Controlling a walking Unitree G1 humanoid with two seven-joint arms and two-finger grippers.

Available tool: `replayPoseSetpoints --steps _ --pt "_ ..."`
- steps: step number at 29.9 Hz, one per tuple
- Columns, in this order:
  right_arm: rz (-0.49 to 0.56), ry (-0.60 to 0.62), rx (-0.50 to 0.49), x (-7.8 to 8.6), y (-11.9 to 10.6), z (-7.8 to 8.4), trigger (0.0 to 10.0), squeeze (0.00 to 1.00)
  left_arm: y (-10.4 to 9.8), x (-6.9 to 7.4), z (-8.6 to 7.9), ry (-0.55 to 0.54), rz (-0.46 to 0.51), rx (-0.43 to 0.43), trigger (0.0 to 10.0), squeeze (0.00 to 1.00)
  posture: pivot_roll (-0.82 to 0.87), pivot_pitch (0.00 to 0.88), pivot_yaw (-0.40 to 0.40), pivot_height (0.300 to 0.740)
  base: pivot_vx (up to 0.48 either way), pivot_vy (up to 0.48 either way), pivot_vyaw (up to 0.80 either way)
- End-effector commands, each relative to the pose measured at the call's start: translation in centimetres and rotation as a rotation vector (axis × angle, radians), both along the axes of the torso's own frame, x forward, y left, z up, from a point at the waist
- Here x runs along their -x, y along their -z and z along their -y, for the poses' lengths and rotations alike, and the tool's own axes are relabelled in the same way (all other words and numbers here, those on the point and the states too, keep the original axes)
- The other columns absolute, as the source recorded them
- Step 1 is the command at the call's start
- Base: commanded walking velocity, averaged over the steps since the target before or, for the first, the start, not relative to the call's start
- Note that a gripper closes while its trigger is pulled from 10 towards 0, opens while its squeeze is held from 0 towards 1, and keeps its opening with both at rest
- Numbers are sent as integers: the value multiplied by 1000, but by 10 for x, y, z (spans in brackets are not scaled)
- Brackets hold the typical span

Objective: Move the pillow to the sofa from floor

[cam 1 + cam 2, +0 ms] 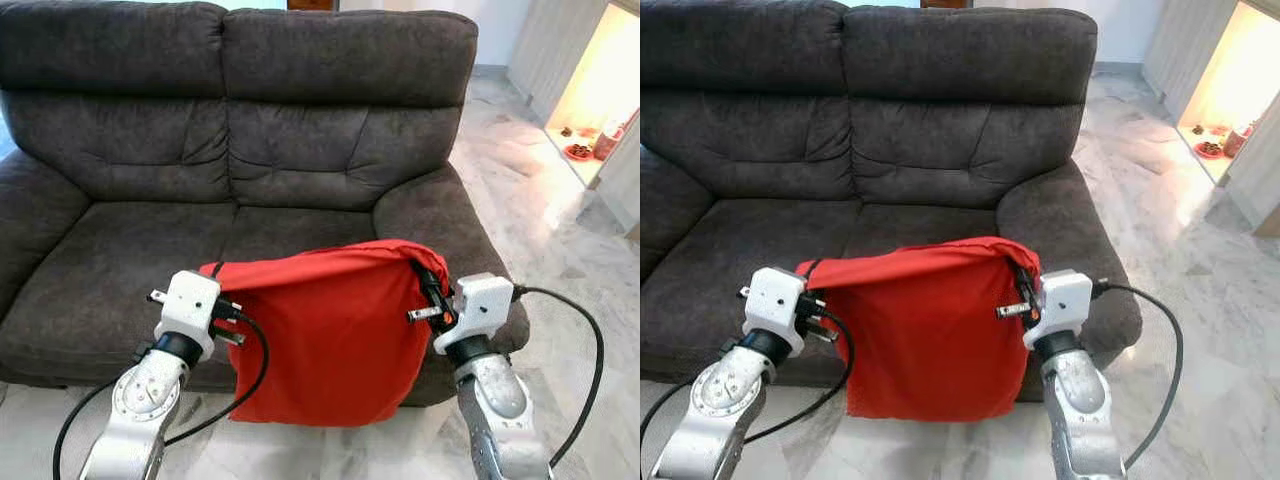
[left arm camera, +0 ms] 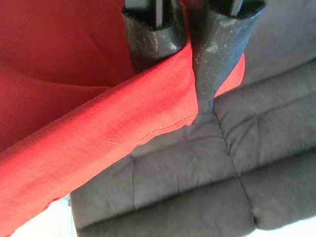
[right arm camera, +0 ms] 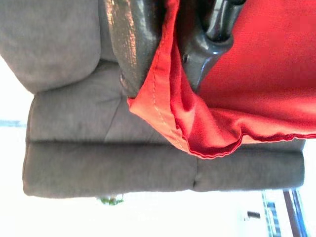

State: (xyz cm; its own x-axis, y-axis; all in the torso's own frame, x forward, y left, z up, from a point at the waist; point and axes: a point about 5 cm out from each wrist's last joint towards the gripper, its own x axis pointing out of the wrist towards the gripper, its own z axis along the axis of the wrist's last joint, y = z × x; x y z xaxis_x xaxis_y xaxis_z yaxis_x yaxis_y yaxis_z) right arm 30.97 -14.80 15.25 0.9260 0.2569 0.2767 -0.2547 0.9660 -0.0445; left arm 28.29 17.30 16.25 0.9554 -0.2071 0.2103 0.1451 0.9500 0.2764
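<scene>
Carrying the pillow onto the sofa point(image 1: 120, 250) is the step in hand, by my read: lift both arms together so the hanging bottom edge clears the sofa's front edge, push forward over the seat cushion, and let go only once the bulk rests on the seat, otherwise it may slide back off. The red pillow point(image 1: 330, 340) hangs in front of the sofa's seat front, top edge level with the seat, lower part draped down toward the marble floor point(image 1: 560, 240). Both arms are raised and reach forward toward the sofa, spread to the pillow's top corners. Left gripper point(image 2: 190, 54) is pinched onto the left corner seam; right gripper point(image 3: 165, 59) is clamped on bunched fabric at the right corner.
</scene>
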Motion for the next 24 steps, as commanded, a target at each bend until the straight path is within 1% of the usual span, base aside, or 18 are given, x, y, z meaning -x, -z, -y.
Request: replayPoseSetpoints --steps 1,4,8,15,17,22,24 --pt "119 68 -38 -1 -29 13 10000 0 -23 0 -12 -49 95 -6 10000 0 64 86 21 740 251 0 0" --pt "152 67 -43 -3 -39 12 10000 0 -32 0 -13 -57 124 -8 10000 0 67 91 18 740 256 0 0" --pt "170 62 -51 -3 -45 10 10000 0 -43 -1 -16 -72 158 -13 10000 0 69 94 15 740 263 0 0" --pt "190 43 -45 -3 -53 6 10000 0 -53 -2 -15 -76 184 -15 10000 0 76 102 14 740 275 0 0" --pt "209 50 -52 -4 -60 7 10000 0 -60 -3 -15 -76 199 -18 10000 0 78 104 14 740 281 0 0" --pt "235 50 -35 -5 -68 6 10000 0 -66 -4 -15 -75 215 -28 10000 0 79 104 15 740 289 0 0" --pt "261 45 -35 -5 -77 5 10000 0 -72 -5 -15 -72 231 -35 10000 0 80 106 17 740 294 0 0"
